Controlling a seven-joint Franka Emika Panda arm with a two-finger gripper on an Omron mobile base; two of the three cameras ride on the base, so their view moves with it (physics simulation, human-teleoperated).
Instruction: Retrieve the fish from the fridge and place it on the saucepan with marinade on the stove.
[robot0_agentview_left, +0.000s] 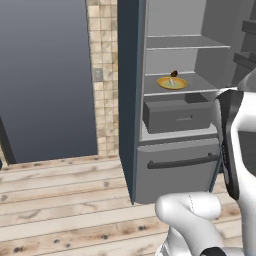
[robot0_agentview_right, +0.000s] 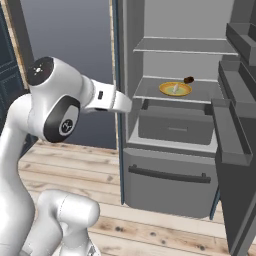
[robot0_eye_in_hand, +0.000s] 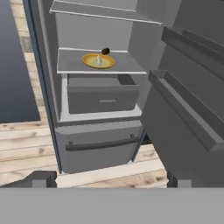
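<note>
Fridge (robot0_eye_in_hand: 43, 87) door is open — I'm parked in front of it, gripper (robot0_eye_in_hand: 109, 181) spread wide and empty, both finger tips (robot0_eye_in_hand: 41, 179) showing at the bottom of the hand view with nothing between them

Straight ahead and above the gripper line: middle shelf (robot0_eye_in_hand: 70, 65) with a yellow plate (robot0_eye_in_hand: 98, 61) on it. Something small and pale sits on the plate — I take that to be the fish (robot0_eye_in_hand: 99, 59), but it's too small to be sure of shape. A small dark brown object (robot0_eye_in_hand: 105, 51) sits just behind the plate, toward the back wall; can't tell what it is

Below that shelf, closer to the gripper: grey drawer (robot0_eye_in_hand: 100, 98), then the lower compartment with its dark handle (robot0_eye_in_hand: 103, 143). The open door (robot0_eye_in_hand: 188, 131) with its bins stands off to the gripper's right side

Progress as I read it:
- fridge opened — done
- reach to the shelf — not yet, gripper is well apart from the plate
- grasp the fish, carry it to the stove, drop onto the saucepan — all left

Early stage, then. Next move calls for going forward and up onto the shelf, keeping clear of the door bins on the right and the shelf above
</note>
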